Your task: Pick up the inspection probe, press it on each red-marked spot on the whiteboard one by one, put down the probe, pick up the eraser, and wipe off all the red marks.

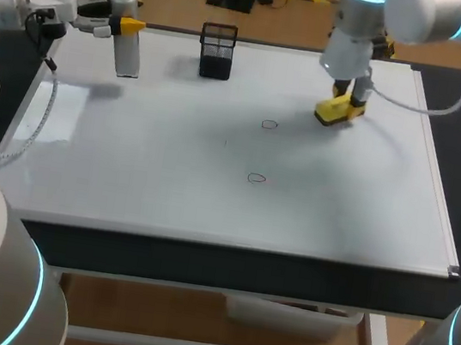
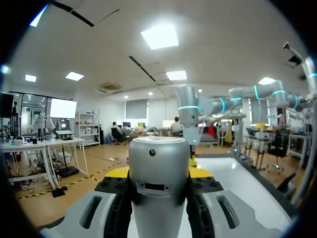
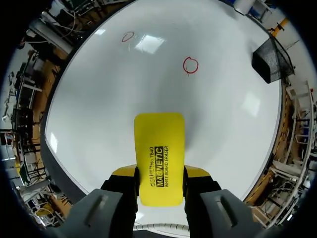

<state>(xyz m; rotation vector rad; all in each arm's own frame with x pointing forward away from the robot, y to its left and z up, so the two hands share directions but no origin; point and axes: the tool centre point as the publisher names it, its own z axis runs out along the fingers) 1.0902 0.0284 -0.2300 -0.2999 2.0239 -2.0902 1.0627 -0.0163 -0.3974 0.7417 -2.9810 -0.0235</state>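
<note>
Eraser (image 1: pixel 337 112) over whiteboard (image 1: pixel 168 181), clear of edges

In the left wrist view the inspection probe (image 2: pixel 158 178) covers all but slivers of the yellow tips of the left gripper (image 2: pixel 158 174) clamped on it, and its lower end is cut off by the picture's edge. In the right wrist view the rear end of the eraser (image 3: pixel 159 148) is in plain view between the fingers of the right gripper (image 3: pixel 160 184), and the black mesh holder (image 3: pixel 271 59) is wholly in view. In the head view the two ringed marks (image 1: pixel 270 125) are too small to tell their colour.
</note>
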